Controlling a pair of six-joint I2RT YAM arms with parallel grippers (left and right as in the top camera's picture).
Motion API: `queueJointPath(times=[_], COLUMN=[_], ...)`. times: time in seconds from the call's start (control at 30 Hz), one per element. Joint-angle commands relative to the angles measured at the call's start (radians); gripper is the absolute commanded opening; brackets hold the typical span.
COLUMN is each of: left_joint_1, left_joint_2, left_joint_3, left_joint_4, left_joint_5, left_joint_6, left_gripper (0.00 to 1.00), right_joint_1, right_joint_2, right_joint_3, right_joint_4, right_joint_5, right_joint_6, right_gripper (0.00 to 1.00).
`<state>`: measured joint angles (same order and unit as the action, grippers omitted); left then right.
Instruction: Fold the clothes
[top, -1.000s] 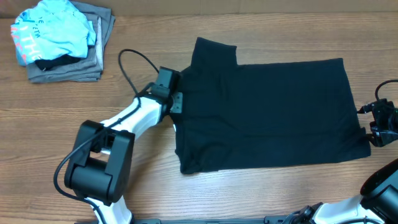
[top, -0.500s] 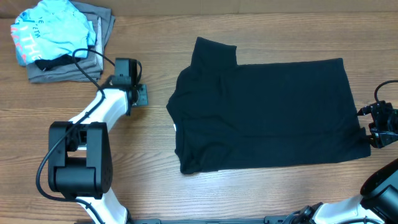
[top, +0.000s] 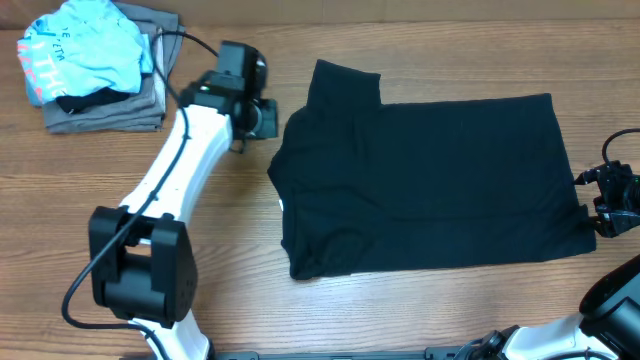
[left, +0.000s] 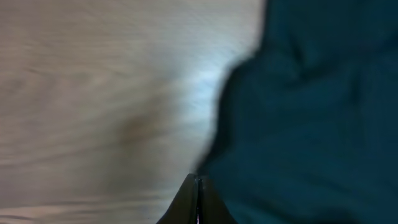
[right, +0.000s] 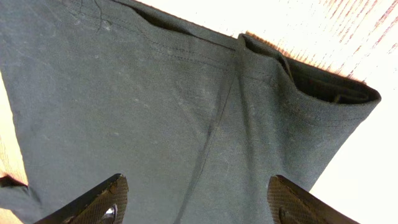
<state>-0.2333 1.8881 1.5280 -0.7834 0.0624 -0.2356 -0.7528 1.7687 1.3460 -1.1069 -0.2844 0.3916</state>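
Overhead: garment pile (top: 100, 70) well apart from T-shirt (top: 430, 180).

the black t-shirt (top: 430, 190) is soft matt cloth, flecked with lint, its seams stitched. the table (top: 60, 200) is smooth wood grain with a faint sheen. the right claw (right: 196, 190) looks like smooth, slightly glossy black plastic.
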Motion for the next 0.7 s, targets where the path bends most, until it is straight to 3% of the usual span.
queueJointPath(times=[0.0, 0.5, 0.67], left_joint_1=[-0.03, -0.1, -0.098], left_joint_2=[0.023, 0.237, 0.252], left_joint_3=[-0.034, -0.062, -0.061], left_joint_4=[-0.005, 0.008, 0.008], left_joint_5=[0.124, 0.143, 0.047], left_joint_6=[-0.042, -0.06, -0.059], left_gripper=[0.04, 0.04, 0.04], right_joint_1=[0.0, 0.0, 0.0], right_joint_2=[-0.005, -0.005, -0.005], right_joint_3=[0.002, 0.002, 0.002], right_joint_4=[0.006, 0.002, 0.002], right_joint_5=[0.006, 0.006, 0.015], right_joint_6=[-0.004, -0.004, -0.004], right_gripper=[0.76, 0.76, 0.76])
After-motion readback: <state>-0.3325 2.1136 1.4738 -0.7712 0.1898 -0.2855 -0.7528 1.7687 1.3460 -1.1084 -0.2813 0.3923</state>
